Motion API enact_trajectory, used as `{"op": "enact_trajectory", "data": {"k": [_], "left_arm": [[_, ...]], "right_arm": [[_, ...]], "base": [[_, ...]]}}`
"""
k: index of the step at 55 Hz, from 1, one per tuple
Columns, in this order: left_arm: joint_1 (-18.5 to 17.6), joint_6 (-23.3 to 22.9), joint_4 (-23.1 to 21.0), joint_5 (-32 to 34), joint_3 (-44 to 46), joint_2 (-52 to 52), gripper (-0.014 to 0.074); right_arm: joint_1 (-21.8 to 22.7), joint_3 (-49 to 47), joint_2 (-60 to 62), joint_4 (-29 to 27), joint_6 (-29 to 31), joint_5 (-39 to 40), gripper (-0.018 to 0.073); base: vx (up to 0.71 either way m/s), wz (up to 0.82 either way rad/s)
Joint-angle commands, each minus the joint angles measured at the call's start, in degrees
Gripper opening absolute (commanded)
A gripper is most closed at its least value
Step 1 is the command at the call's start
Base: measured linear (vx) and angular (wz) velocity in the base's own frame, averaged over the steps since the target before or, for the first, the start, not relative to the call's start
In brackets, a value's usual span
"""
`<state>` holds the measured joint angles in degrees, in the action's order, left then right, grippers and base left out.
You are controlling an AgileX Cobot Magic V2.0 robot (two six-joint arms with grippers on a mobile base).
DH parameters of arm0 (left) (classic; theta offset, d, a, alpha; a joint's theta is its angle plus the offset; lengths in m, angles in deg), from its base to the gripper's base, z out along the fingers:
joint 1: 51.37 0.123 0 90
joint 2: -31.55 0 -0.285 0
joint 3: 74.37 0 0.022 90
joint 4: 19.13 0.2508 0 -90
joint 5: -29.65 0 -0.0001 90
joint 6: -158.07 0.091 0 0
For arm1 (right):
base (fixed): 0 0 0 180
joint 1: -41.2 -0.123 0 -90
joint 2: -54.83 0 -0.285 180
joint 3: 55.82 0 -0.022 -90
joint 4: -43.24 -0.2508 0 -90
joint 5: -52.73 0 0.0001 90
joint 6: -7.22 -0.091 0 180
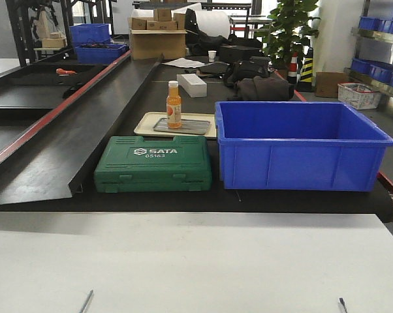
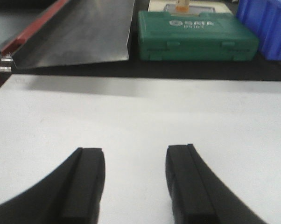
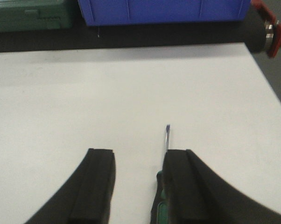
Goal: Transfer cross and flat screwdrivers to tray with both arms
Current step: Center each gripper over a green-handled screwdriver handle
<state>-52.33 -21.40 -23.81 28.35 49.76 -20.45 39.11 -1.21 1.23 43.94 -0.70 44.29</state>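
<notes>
One screwdriver beyond the right gripper's parted fingers.

Two screwdrivers lie on the near worktop: the left screwdriver and the right screwdriver. Farther off there is one green tool case, one big blue bin, one orange bottle, one grey tray and one cream tray. Two smaller blue bins sit far left.

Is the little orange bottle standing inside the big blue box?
No, the orange bottle stands upright on the grey tray, beside the blue box and not in it.
</notes>
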Motion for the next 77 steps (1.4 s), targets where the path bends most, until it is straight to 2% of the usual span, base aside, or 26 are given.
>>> {"op": "enact_trajectory", "data": {"k": [1, 6, 13, 22, 31, 37, 46, 53, 59, 72, 77], "left_arm": [[-0.48, 0.07, -0.11, 0.67, 3.07, -4.39, 0.0466], [-2.11, 1.33, -0.16, -8.37, 7.51, -10.42, 0.0484], [-4.31, 1.34, -0.16, -15.54, 14.94, -18.60, 0.0484], [-6.02, 2.04, -0.16, -20.05, 25.22, -30.32, 0.0483], [-7.12, 7.42, -2.28, -27.15, 35.51, -41.88, 0.0483], [-7.12, 8.90, -3.45, -30.73, 39.41, -48.49, 0.0483], [-7.12, 11.54, -5.69, -32.42, 42.51, -55.68, 0.0483], [-7.12, 15.82, -10.60, -32.46, 43.35, -59.84, 0.0483], [-7.12, 19.69, -14.23, -32.71, 43.35, -62.49, 0.0483], [-7.12, 19.81, -13.66, -31.37, 43.35, -65.67, 0.0483], [-7.12, 19.81, -13.66, -30.82, 43.35, -66.22, 0.0483]], "right_arm": [[0.40, -2.06, -1.77, -3.32, -1.75, 2.34, 0.0443], [0.40, -2.06, -2.60, -3.59, -1.59, -0.99, 0.0457], [0.40, -2.06, -2.93, -3.40, -0.84, -5.40, 0.0457], [0.45, -2.06, -2.93, -3.38, -0.84, -9.22, 0.0457], [0.45, -2.06, -2.93, -2.50, -0.84, -9.00, 0.0457], [0.45, -2.06, -2.93, -2.50, -0.84, -8.69, 0.0457], [0.45, -2.06, -2.93, 0.81, -0.84, -7.65, 0.0457], [0.45, -2.06, -2.93, 4.61, -0.90, -6.19, 0.0457], [0.45, -2.06, -2.93, 4.57, -0.91, -6.78, 0.0457], [0.45, -2.06, -2.99, 4.34, -1.49, -14.74, 0.0457], [0.52, -2.45, -4.26, 4.42, -4.88, -16.01, 0.0457]], "base": [[0.00, 0.00], [0.00, 0.00], [0.00, 0.00], [0.00, 0.00], [0.00, 0.00], [0.00, 0.00], [0.00, 0.00], [0.00, 0.00], [0.00, 0.00], [0.00, 0.00], [0.00, 0.00]]}}
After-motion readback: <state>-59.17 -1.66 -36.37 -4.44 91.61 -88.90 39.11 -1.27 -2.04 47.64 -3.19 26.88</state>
